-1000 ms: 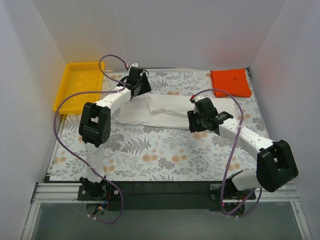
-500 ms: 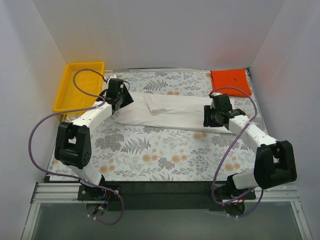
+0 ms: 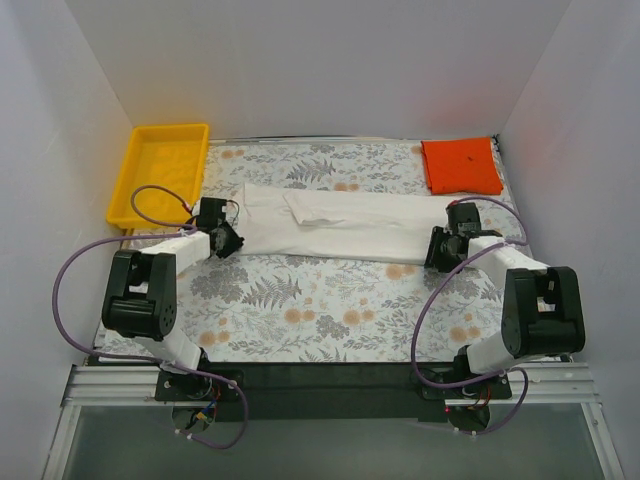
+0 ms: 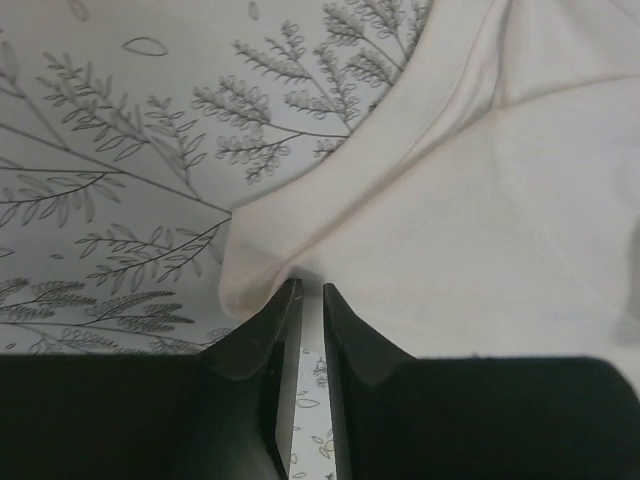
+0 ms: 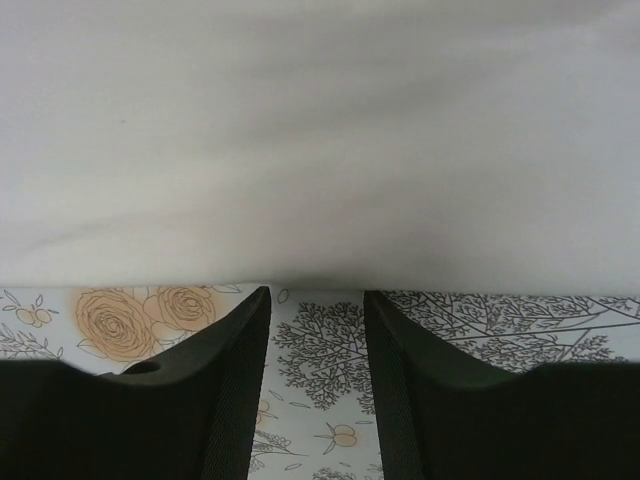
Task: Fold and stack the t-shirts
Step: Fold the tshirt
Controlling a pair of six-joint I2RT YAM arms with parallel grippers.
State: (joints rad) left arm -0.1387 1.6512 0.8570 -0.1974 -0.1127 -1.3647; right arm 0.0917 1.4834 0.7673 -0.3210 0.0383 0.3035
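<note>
The white t-shirt (image 3: 340, 225) lies folded to a long flat strip across the middle of the floral table. My left gripper (image 3: 232, 240) is low at its left end. In the left wrist view the jaws (image 4: 308, 290) are nearly together with the shirt's edge (image 4: 470, 200) at the tips. My right gripper (image 3: 438, 250) is at the strip's right end. Its jaws (image 5: 317, 292) stand apart and empty, with the shirt's edge (image 5: 320, 150) just beyond the tips. The orange-red t-shirt (image 3: 461, 166) lies folded square at the back right corner.
A yellow plastic tray (image 3: 165, 170) stands at the back left, beside the left arm. White walls close in the table on three sides. Purple cables loop from both arms over the table's near part.
Both grippers have moved outward and down to the table. The white t-shirt is still a long flat strip.
</note>
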